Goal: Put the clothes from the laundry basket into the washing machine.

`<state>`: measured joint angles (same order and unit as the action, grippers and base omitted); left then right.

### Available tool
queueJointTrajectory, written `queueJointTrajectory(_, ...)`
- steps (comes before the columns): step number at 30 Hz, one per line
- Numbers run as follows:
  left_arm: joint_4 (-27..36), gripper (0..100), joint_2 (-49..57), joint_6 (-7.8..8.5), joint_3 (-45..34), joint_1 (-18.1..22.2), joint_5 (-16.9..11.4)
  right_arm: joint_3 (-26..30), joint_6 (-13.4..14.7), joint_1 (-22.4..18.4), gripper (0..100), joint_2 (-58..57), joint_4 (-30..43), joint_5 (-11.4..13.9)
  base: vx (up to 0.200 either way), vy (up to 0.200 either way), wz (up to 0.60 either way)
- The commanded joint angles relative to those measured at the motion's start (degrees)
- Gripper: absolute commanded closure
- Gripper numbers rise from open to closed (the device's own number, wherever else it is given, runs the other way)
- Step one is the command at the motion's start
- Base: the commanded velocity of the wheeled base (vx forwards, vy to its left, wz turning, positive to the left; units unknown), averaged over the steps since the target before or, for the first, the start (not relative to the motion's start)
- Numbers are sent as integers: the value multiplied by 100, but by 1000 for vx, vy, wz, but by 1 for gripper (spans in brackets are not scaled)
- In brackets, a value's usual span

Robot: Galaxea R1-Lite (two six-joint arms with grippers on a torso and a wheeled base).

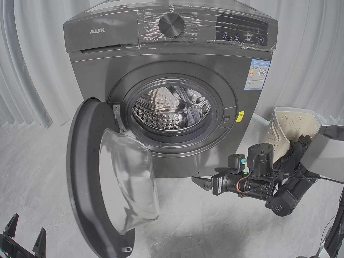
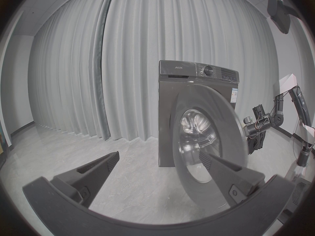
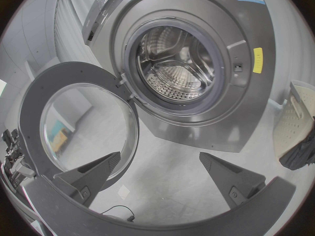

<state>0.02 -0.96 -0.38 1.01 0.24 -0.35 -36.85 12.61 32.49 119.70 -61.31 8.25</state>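
Observation:
The grey washing machine (image 1: 172, 65) stands in front of me with its round door (image 1: 89, 169) swung wide to the left and its steel drum (image 1: 172, 108) bare inside. A white laundry basket (image 1: 294, 126) leans at the machine's right side, with dark clothes (image 1: 297, 151) hanging out of it. My right gripper (image 1: 199, 181) hovers low in front of the machine's lower right corner, left of the basket, open and holding nothing (image 3: 159, 156). Low at the near left, my left gripper (image 1: 25, 230) is open too, facing the door (image 2: 229, 122) from the side.
The open door (image 3: 78, 115) juts far out over the floor between the two arms. White curtains (image 2: 131, 66) hang behind the machine. A thin cable (image 3: 118, 210) lies on the pale tiled floor below the right gripper.

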Motion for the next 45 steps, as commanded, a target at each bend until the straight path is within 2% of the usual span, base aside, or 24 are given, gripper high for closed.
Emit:
queueJointTrajectory(1,6,0,96,-6,-92,2,0,-138,67,3,0,45,-4,-17,0,0,0)
queueJointTrajectory(10,6,0,96,-6,-92,2,-9,-112,102,30,0,45,-13,-43,0,0,0)
queueJointTrajectory(18,-2,0,96,3,-92,2,0,-15,93,-14,0,1,-101,-43,-200,0,0)
queueJointTrajectory(30,-2,0,96,3,-92,2,0,504,40,-50,0,-245,-655,-149,-17,0,0)
queueJointTrajectory(34,-2,0,96,3,-92,2,0,890,5,-129,0,-1080,-646,-157,0,0,0)
queueJointTrajectory(38,-2,0,96,3,-92,2,0,1365,-311,-304,0,-1959,-619,-245,0,0,0)
queueJointTrajectory(39,-2,0,96,3,-92,2,0,1365,-311,-304,0,-1959,-619,-245,0,0,0)
queueJointTrajectory(40,-2,0,96,3,-92,2,0,1743,-469,-410,0,-2618,-584,-272,0,0,0)
queueJointTrajectory(42,-2,0,96,3,-92,2,0,1910,-496,-471,0,-2900,-549,-280,0,0,0)
queueJointTrajectory(44,-2,0,96,3,-92,2,0,2428,-584,-586,0,-3655,-505,-289,0,0,0)
queueJointTrajectory(45,6,0,96,3,-92,2,0,2464,-593,-586,0,-3691,-505,-289,0,0,0)
